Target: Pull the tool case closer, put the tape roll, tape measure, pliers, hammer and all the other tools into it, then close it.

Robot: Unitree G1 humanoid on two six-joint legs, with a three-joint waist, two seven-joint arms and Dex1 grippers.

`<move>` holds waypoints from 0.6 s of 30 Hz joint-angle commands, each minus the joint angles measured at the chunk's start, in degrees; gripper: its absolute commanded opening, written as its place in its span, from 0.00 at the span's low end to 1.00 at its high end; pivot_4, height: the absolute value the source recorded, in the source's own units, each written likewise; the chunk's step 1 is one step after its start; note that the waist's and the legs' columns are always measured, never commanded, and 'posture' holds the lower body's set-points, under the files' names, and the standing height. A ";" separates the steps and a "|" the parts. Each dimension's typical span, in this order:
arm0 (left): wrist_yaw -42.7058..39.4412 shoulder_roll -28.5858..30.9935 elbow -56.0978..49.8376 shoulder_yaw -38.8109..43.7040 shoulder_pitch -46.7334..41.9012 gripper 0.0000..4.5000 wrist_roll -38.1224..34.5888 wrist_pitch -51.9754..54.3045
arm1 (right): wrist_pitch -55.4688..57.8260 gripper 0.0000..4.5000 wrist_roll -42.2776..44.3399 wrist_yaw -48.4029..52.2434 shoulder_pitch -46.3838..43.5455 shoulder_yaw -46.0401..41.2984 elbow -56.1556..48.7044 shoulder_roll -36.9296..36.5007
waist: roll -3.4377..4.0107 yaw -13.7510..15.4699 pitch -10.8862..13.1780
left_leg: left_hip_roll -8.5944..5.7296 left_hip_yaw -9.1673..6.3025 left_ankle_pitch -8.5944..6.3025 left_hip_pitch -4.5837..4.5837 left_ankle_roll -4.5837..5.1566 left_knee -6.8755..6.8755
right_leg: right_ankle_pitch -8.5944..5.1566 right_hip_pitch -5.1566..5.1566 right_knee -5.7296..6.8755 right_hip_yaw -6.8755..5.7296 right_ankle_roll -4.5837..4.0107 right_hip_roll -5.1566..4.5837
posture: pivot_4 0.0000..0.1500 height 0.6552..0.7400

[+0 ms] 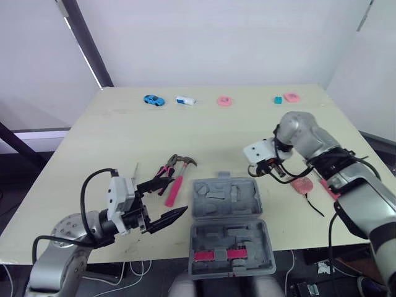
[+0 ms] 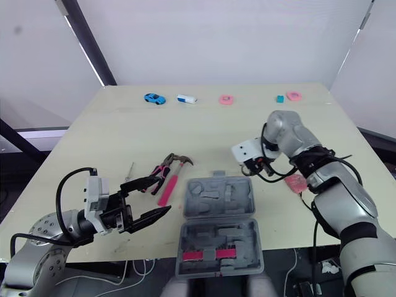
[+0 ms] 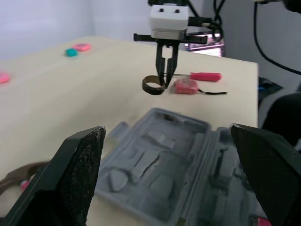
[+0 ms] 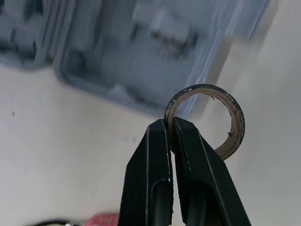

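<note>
Right gripper [image 4: 169, 123] is clamped on the tape roll [image 4: 237, 120], pinching one spot of the ring's thin wall, with the rest of the ring hanging off to the side. It is held above the table just past the far right corner of the open tool case [image 1: 226, 213]. Left gripper [image 1: 178, 195] is spread wide and empty, hovering just left of the case near the pliers [image 1: 164, 170] and hammer [image 1: 176, 185]. Tape measure [image 1: 302, 184] lies on the table right of the case. Risks as I see them: the single-point pinch lets the ring pivot or slip during the carry, and a dropped ring would probably roll. The case insert is moulded, so a roll released off its pocket sits proud and could block the lid later. The case's near half looks to overhang the table edge, so pressing down hard there could tip it. The left fingers are close enough to clip the case wall or the pliers on a sweep.
</note>
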 commanded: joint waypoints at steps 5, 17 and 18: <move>2.67 -0.75 -2.46 6.25 6.73 1.00 -0.43 -1.30 | 5.33 0.00 0.38 -0.73 -6.22 2.81 3.65 11.37 | 0.00 -0.03 0.00 | 0.00 -0.08 0.00 -0.01 -0.01 0.00 | -0.01 0.01 0.00 -0.07 -0.02 -0.03 | 1.00 0.99; 7.05 -3.90 -5.64 8.88 12.21 1.00 -0.59 -2.25 | 4.02 0.00 -2.38 -6.95 -7.86 3.00 14.12 25.81 | -0.04 -0.01 0.00 | -0.05 -0.18 0.00 -0.08 -0.07 -0.02 | -0.08 0.00 -0.01 -0.40 -0.15 -0.31 | 1.00 0.99; 7.24 -3.92 -5.75 8.87 12.24 1.00 -0.57 -2.27 | 3.44 0.00 -2.70 -7.63 -7.77 3.11 14.91 26.28 | -0.05 -0.05 -0.01 | -0.05 -0.19 0.00 -0.08 -0.07 -0.02 | -0.08 0.00 -0.01 -0.40 -0.15 -0.31 | 1.00 0.99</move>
